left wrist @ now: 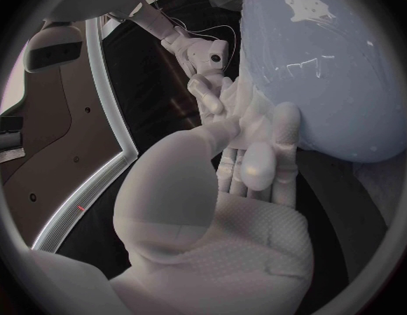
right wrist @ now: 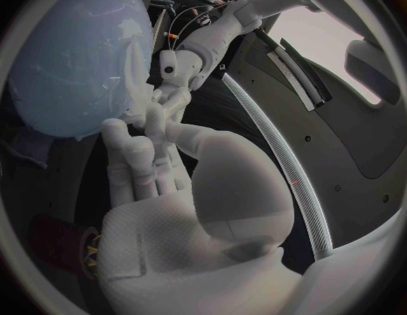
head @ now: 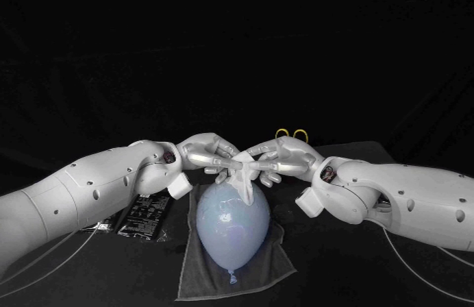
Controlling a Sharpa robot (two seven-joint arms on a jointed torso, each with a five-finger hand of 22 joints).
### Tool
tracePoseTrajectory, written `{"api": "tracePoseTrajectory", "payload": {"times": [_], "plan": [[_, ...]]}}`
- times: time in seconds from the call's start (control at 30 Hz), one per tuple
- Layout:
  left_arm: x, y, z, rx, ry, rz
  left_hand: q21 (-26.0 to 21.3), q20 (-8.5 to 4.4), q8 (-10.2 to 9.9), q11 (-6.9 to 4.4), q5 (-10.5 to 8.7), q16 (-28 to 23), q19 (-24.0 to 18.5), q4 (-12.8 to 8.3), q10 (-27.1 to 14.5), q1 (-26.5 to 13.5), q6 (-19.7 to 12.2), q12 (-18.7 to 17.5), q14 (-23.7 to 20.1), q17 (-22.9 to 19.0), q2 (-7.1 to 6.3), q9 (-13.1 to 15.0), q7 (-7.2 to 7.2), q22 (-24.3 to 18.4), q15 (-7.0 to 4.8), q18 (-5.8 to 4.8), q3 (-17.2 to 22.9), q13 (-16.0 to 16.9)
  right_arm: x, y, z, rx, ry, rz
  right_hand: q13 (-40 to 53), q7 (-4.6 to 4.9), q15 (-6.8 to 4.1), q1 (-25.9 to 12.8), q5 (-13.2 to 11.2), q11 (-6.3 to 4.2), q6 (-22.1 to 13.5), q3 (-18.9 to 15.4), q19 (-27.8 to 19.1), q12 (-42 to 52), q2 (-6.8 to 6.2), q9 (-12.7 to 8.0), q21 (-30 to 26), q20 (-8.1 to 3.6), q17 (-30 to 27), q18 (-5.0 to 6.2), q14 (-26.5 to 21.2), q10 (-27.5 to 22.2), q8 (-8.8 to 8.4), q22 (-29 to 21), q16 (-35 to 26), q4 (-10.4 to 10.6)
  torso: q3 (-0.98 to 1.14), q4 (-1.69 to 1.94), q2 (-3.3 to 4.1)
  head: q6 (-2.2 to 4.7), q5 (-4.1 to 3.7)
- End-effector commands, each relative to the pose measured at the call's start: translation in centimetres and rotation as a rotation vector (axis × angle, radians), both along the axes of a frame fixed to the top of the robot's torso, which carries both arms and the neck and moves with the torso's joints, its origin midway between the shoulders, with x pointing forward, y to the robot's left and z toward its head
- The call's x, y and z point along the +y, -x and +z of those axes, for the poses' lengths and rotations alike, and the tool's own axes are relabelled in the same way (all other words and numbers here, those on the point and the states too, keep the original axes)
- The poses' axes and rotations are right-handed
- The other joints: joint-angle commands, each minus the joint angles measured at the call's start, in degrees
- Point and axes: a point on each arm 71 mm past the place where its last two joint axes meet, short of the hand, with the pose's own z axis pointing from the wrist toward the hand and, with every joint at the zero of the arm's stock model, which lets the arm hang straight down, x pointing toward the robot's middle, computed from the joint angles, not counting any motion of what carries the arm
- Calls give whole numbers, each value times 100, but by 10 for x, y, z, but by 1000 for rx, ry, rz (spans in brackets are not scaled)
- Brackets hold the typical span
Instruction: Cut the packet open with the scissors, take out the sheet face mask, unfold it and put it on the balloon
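Silver left hand (head: 203,153) and right hand (head: 283,155) meet above balloon (head: 233,228), fingers (head: 214,162) pinching sheet mask (head: 244,180).

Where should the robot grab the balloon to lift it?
Likely its wide middle, cradled from both sides: the balloon lies lengthwise on the towel, smooth and round. The far end is under the mask the left hand and right hand hold; the knot faces the robot.

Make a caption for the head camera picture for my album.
The left hand and right hand hold the sheet mask over the far end of the balloon on its grey towel.
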Motion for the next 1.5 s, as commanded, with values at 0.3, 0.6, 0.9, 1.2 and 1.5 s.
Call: {"api": "tracePoseTrajectory", "payload": {"times": [0.3,0.6,0.9,1.2,1.5], "plan": [[4,8,5,205,133,-107,114,-44,140,-81,19,-17,37,-43,182,-86,33,12,-17,-28,-57,365,-36,130,-44,-29,161,36,-12,-6,-8,-3,109,-27,-9,30,-131,2,1,-59,-2,878,19,50,-2,-40,35,53,-27,272,122,-105,-14,-18,12,-962,-2,2,0,-101,11],[8,12,7,274,190,-153,126,-48,174,-84,20,-39,16,-60,198,-126,16,0,-51,-98,-65,417,-40,146,-46,-31,217,45,-17,-12,-9,-23,152,-60,-13,49,-126,15,-8,-46,2,878,19,58,-9,-47,38,56,-31,273,127,-105,-18,-22,14,-970,-3,8,2,-152,14],[13,10,7,276,206,-123,108,-45,216,-73,20,-66,-54,-65,168,-200,-50,-62,-96,-160,-38,508,-38,107,-38,-22,349,43,-21,-13,-9,-39,153,-84,-26,76,-111,29,-15,-25,13,878,16,53,-19,-59,40,66,-42,271,129,-130,-24,-29,15,-972,0,-4,-4,-182,5],[19,6,9,262,238,-59,40,-5,342,-4,20,-161,-205,-66,7,-354,-203,-334,-209,-395,-18,790,-9,-25,14,5,645,-26,-31,-17,-10,-37,151,-128,-181,201,-2,-143,84,81,15,593,13,-82,-137,-131,46,169,-291,270,1,-376,-85,-91,-47,-860,5,-3,-3,-186,11],[20,2,11,252,273,2,62,65,562,91,19,-223,-236,-24,-121,-505,-478,-728,-213,-471,2,1286,55,-10,89,12,1015,-115,-40,-18,-11,-35,149,-174,-635,290,235,-1264,16,240,-210,-1007,-138,-394,-691,-226,-928,469,-1022,262,-575,-901,-177,-945,-168,26,1,-1,-2,-181,0]]}}
